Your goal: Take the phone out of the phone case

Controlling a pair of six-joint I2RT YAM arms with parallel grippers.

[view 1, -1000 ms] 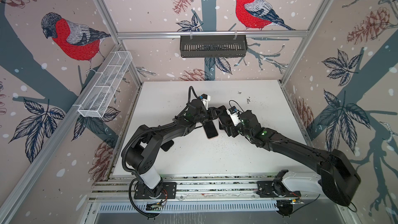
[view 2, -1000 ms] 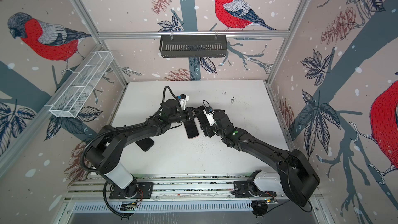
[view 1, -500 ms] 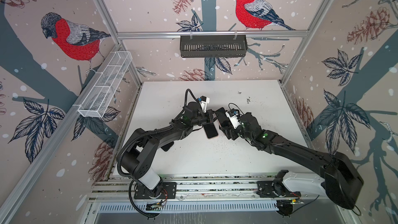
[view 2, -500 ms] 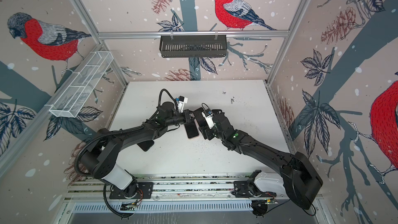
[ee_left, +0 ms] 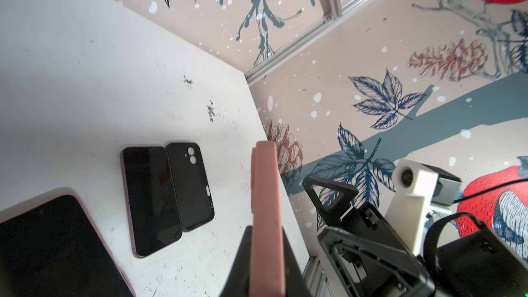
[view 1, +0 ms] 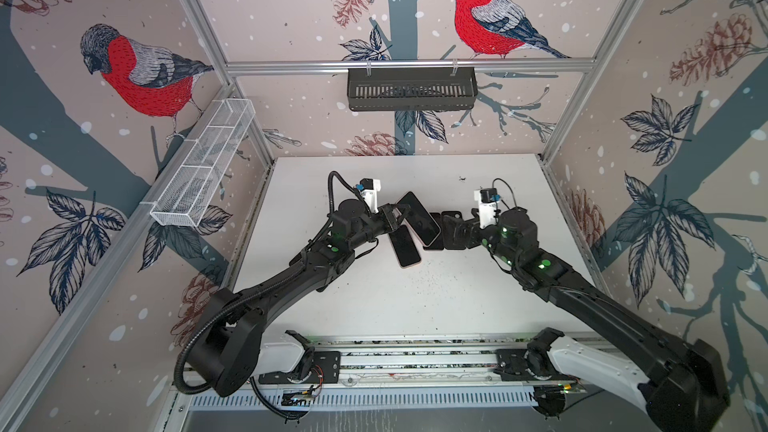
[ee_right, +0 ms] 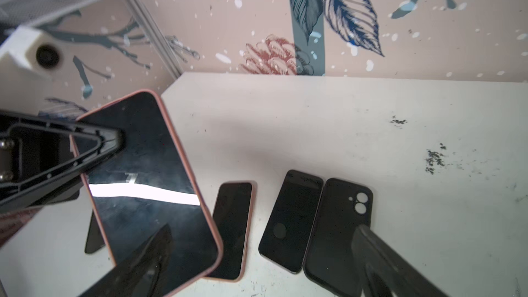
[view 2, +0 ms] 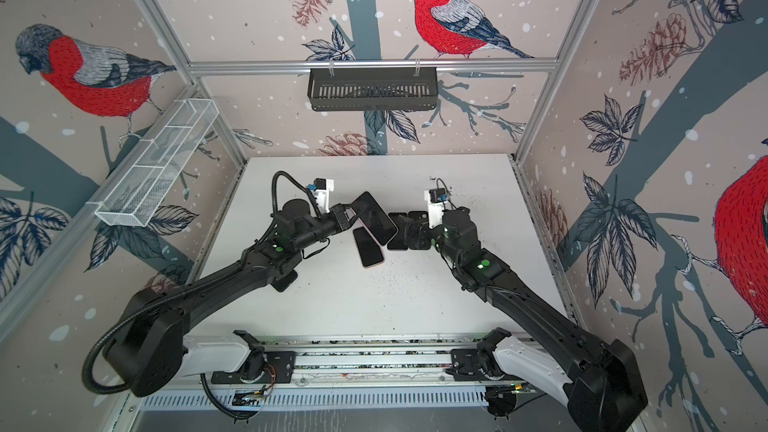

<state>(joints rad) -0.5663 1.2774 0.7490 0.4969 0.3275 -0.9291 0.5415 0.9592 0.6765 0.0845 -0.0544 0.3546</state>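
Above the middle of the white tabletop point(view 1: 415, 297), a little nearer its far edge than its near edge, the left end effector point(view 1: 390, 217) is clamped on the phone point(ee_right: 143, 167), which sits inside its pink case point(ee_left: 267, 195). The cased phone is lifted clear of the tabletop. In both top views its dark screen faces up, and it slants from the far left toward the near right. The right wrist view shows one left finger lying across the screen near one long edge, with a bright strip of reflection across the glass. The left wrist view sees the case edge-on between the two fingers. The right end effector point(view 1: 449, 231) is just to the right of the held phone, with its fingers spread wide apart and nothing between them. In the right wrist view one finger stands in front of the near end of the held phone and the other in front of the black case point(ee_right: 340, 224); whether either touches cannot be told. Three things lie flat on the tabletop under and beside the end effectors. The second phone point(view 1: 405, 248), pink-rimmed and screen up, is partly under the held one. To its right is a dark phone point(ee_right: 291, 218). The empty black case, with two round camera holes, lies directly against that phone's long side.
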